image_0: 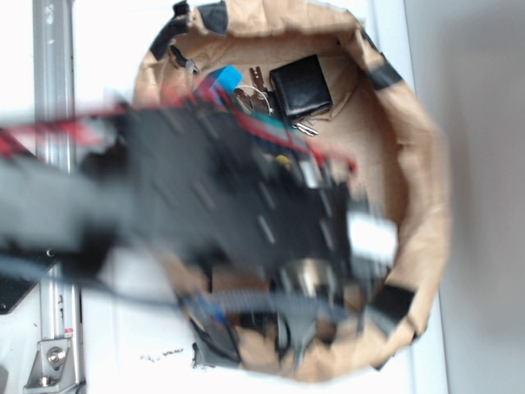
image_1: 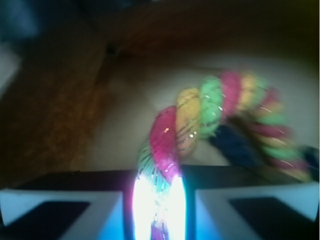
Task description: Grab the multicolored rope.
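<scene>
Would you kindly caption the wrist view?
Tool shut on the thick twisted red, yellow and green rope above the brown paper floor.

The multicolored rope (image_1: 200, 117) looks like fuzzy twisted fibre with glinting threads. The bin (image_0: 426, 189) is creased brown paper, patched with black tape (image_0: 385, 76). The wallet (image_0: 301, 86) shines like smooth leather.

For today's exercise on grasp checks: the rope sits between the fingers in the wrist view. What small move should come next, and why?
Probably a short lift straight up. In the wrist view the multicolored rope already runs down between the two fingers, which appear shut on it. The rest of the loop trails off over the cardboard bin floor, so raising it would confirm the hold.
</scene>
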{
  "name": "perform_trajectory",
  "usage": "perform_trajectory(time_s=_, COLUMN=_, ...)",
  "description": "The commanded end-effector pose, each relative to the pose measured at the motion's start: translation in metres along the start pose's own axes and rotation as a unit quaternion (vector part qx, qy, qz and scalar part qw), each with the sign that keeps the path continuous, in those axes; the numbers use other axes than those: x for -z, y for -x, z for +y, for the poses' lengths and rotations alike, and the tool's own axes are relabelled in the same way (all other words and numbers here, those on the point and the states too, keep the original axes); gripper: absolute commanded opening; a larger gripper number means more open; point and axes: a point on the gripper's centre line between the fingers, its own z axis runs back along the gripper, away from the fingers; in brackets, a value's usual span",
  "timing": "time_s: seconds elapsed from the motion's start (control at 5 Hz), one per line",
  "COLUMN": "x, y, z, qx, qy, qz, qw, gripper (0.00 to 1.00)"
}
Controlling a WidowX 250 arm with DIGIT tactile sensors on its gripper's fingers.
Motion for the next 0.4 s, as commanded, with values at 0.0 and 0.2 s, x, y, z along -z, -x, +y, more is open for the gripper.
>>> perform_trajectory(time_s=0.0, x=-0.0808, y=0.003, z=0.0361, qx=-0.069, qy=-0.031, qz=-0.038, qw=0.996, gripper=0.0)
perform_trajectory(time_s=0.2, x=-0.0903, y=0.0073, z=0.0275, qx=-0.074, qy=-0.019, qz=-0.035, qw=0.996, gripper=0.0)
